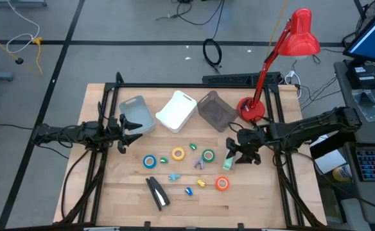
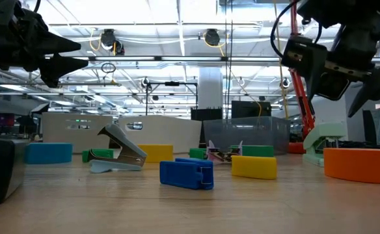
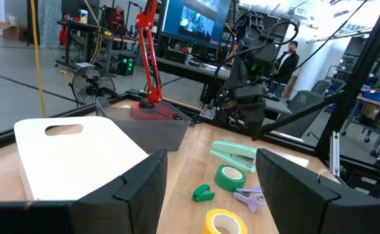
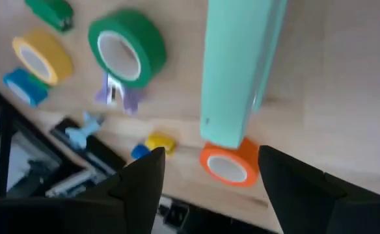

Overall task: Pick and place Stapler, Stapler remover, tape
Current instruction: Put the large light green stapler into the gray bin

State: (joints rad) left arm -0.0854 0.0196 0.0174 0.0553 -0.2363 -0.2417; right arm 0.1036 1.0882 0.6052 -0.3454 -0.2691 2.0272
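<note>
Nothing looks placed yet: three bins at the back of the desk (image 1: 97,192) appear empty, and every task thing lies loose on the wood.

The left gripper (image 1: 124,131) hovers wide and empty over the desk's left side, beside the grey bin (image 1: 138,115). Next come the white bin (image 1: 176,110) and the dark bin (image 1: 216,110).

Counted: two big staplers, a black one (image 1: 156,192) at the front and a mint one (image 1: 227,162) right of centre. Four tapes: blue (image 1: 149,161), yellow (image 1: 178,153), green (image 1: 208,154), orange (image 1: 221,183). Several small claw removers and mini staplers lie scattered between them; I make out about six, though some are too small to be sure.

The right gripper (image 1: 241,153) hangs wide and empty just above the mint stapler, so my guess is that comes first.
</note>
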